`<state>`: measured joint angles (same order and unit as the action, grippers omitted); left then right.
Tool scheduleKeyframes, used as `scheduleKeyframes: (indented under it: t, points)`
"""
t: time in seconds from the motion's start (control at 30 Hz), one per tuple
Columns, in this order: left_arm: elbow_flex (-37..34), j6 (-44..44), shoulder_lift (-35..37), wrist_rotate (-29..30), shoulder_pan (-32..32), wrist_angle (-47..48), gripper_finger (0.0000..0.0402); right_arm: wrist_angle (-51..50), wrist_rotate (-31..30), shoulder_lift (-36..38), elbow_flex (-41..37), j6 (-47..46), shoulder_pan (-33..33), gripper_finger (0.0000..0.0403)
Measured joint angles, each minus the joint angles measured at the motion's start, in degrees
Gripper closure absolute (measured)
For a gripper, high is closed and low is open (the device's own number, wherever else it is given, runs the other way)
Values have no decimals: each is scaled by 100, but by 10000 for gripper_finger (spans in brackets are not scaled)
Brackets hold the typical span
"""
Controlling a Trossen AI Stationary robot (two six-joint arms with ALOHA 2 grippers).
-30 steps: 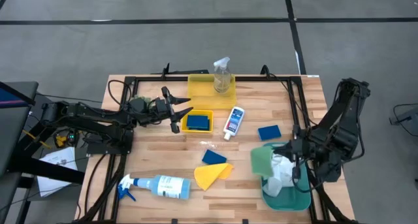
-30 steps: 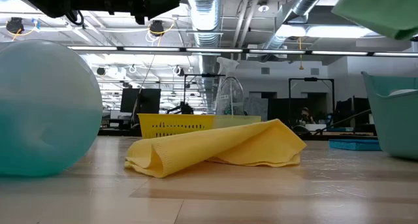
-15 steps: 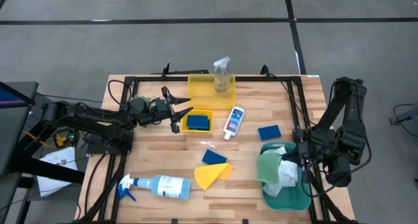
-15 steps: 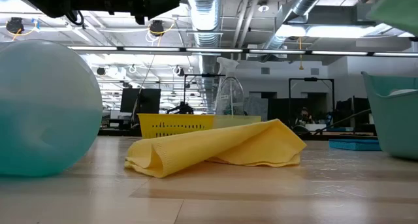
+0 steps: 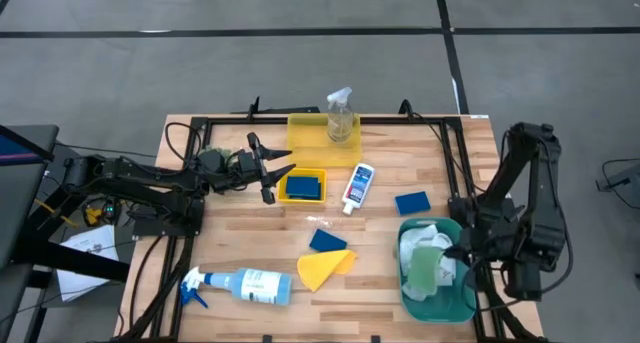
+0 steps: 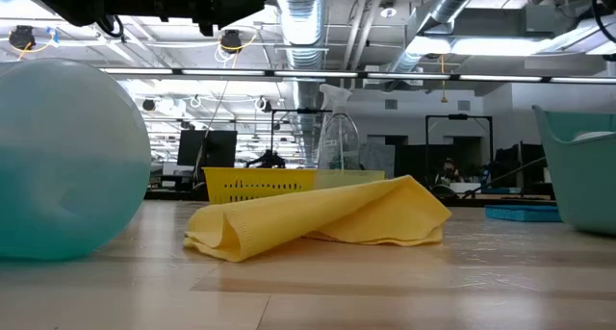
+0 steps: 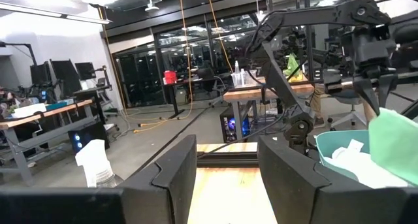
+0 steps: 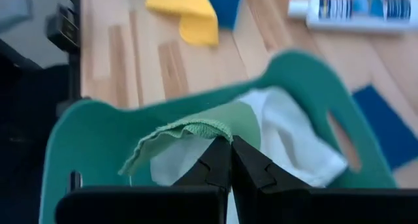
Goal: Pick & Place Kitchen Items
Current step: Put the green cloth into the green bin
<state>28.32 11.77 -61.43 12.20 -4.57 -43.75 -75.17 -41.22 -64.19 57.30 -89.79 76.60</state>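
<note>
Your right gripper (image 8: 230, 143) has carried the green cloth (image 5: 428, 265) from a position above the near-left rim of the teal bin (image 5: 438, 305) a second ago to a position inside the bin now. In the high view the cloth sits over the white cloth (image 5: 420, 239) already lying there. The right wrist view shows the fingers pinched together on the cloth's edge, so it is not yet released. My assessment: this placement is nearly complete and needs only an opening of the fingers and a lift clear.

Your right arm stands folded at the table's right edge, wrist bent down over the bin.

Your left arm has not moved across the three high views. It lies stretched along the table's left side, and the left gripper (image 5: 272, 171) holds its fingers spread and empty just beside the small yellow tray (image 5: 304, 171) containing a blue sponge (image 5: 303, 188).

Items outstanding on the table:
- yellow cloth (image 5: 324, 269), with a second blue sponge (image 5: 326, 240) touching it
- third blue sponge (image 5: 411, 202), near the bin
- small white bottle (image 5: 357, 187)
- blue-white spray bottle (image 5: 240, 284), lying on its side
- clear spray bottle (image 5: 340, 116), upright in the larger yellow tray (image 5: 307, 131)
</note>
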Motion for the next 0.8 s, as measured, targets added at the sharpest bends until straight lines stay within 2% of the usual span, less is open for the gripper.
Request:
scheduleKeyframes:
  t: [0.2,0.4,0.8]
  points:
    - [0,0,0,-1,-1,0,242,-156,540,-242,0,-715,0,403]
    - [0,0,0,-2,-64,0,242,-160,870,-404,0,-1029,0,403]
    - [0,-17,0,-2,-193,2,242,-294,974,-415,0,-1037,-136,403]
